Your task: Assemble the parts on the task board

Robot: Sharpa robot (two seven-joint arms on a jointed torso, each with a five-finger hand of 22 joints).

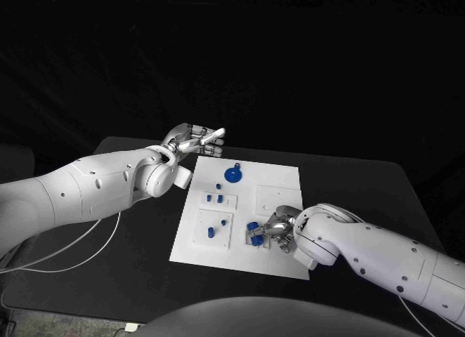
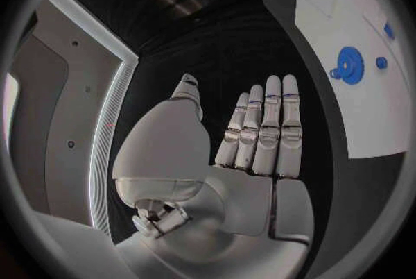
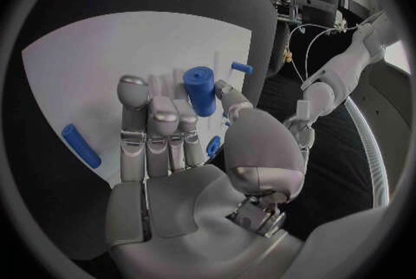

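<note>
The white task board (image 1: 281, 181) lies in the middle of the table. My right hand (image 1: 278, 228) rests over its near right part and pinches an upright blue cylinder (image 3: 201, 90) between thumb and fingers (image 3: 165, 119); more blue pieces (image 1: 255, 234) sit just beside it. A blue rod (image 3: 80, 146) lies flat on the board, and a small blue peg (image 3: 242, 68) sits farther out. A round blue disc (image 1: 234, 173) sits near the far edge. My left hand (image 1: 195, 142) hovers off the board's far left corner, fingers (image 2: 269, 126) straight and apart, holding nothing.
Small blue pieces (image 1: 214, 199) stand in the board's left column, with two more (image 1: 211, 231) nearer me. The disc (image 2: 349, 64) and a small blue knob (image 2: 381, 62) show beside my left hand. A white cable (image 1: 71, 253) trails under the left arm over the black table (image 1: 354, 182).
</note>
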